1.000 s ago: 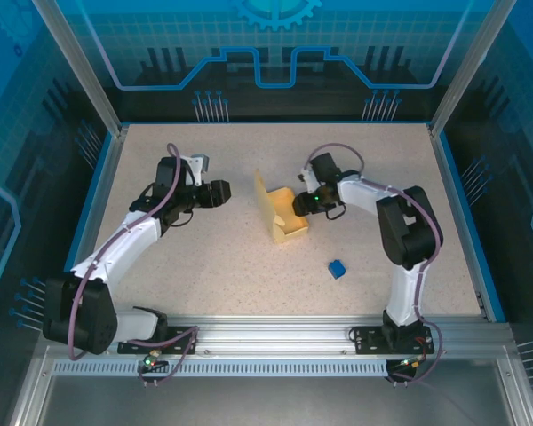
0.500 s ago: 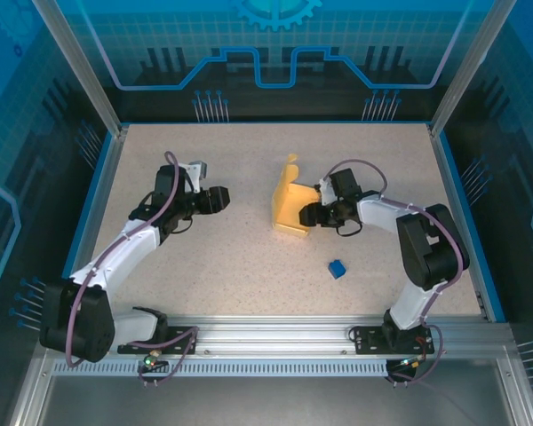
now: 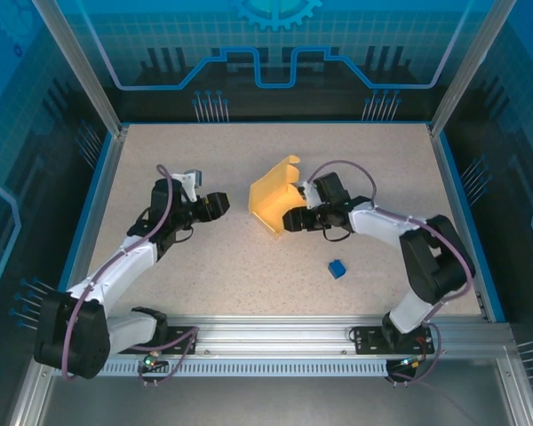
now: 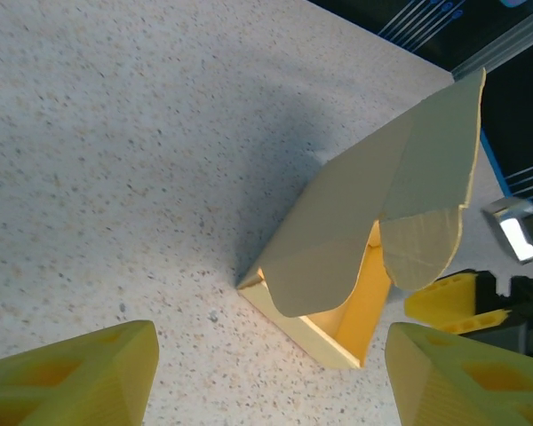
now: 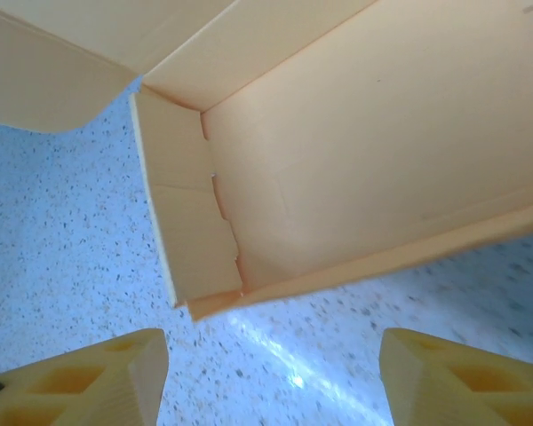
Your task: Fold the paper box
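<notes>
Over the speckled desk (image 3: 222, 266), from the top camera, a small blue cube (image 3: 337, 269) is seen lying near the right arm, well apart from everything else. Nothing is found between either arm and the paper box (image 3: 272, 195), which sits flat near the middle of the desk, with its flap spread toward the far side. The left gripper (image 3: 220, 206) is pointed at the box from the left, near it but apart. The right gripper (image 3: 288, 219) is placed right at the box's near right edge. Compared with a second ago, the box has been shifted leftward and turned, so that a wide open face is presented instead of a narrow upright shape. The right gripper has been carried leftward with it, and the left gripper has been drawn slightly toward the near edge.

From the left wrist camera, the yellow fingers (image 4: 71, 377) are seen spread wide with only bare desk between them, so this gripper is open. The box is seen ahead of them, untouched, with its curved flap hanging over the opening.

From the right wrist camera, the fingers (image 5: 466, 377) are likewise parted wide and nothing is clamped. The box's inner wall and a creased side tab are seen just beyond the fingertips.
</notes>
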You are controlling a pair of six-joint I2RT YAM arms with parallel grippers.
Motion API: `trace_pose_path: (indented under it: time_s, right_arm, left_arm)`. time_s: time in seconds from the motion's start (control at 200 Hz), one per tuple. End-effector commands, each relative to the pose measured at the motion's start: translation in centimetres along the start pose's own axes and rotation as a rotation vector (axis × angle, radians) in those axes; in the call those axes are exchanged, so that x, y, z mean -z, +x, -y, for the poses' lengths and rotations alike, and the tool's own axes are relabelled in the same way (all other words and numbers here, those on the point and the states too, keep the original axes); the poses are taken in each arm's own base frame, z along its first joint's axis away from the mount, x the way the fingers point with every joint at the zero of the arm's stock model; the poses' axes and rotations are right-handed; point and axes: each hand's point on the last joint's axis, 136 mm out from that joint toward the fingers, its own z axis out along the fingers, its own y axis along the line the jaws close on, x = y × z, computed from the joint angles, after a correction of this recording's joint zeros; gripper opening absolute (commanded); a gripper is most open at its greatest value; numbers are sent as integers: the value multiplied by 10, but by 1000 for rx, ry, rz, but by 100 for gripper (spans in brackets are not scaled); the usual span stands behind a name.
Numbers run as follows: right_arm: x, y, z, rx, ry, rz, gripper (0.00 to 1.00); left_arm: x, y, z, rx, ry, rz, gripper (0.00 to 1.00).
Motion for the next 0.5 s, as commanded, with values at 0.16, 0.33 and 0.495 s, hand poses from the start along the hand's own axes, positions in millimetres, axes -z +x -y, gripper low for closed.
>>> trace_pose_path:
  time_s: [0.16, 0.33, 0.495]
  right_arm:
    - [55, 29, 42, 7, 314, -9, 68]
    - [72, 72, 63, -53, 413, -103, 77]
    - [78, 107, 66, -124, 412, -186, 80]
  left_arm:
    - [-4, 15, 41, 29, 137, -40, 70]
    - [-11, 42, 56, 5, 168, -123, 71]
    - [-14, 57, 58, -26, 199, -175, 71]
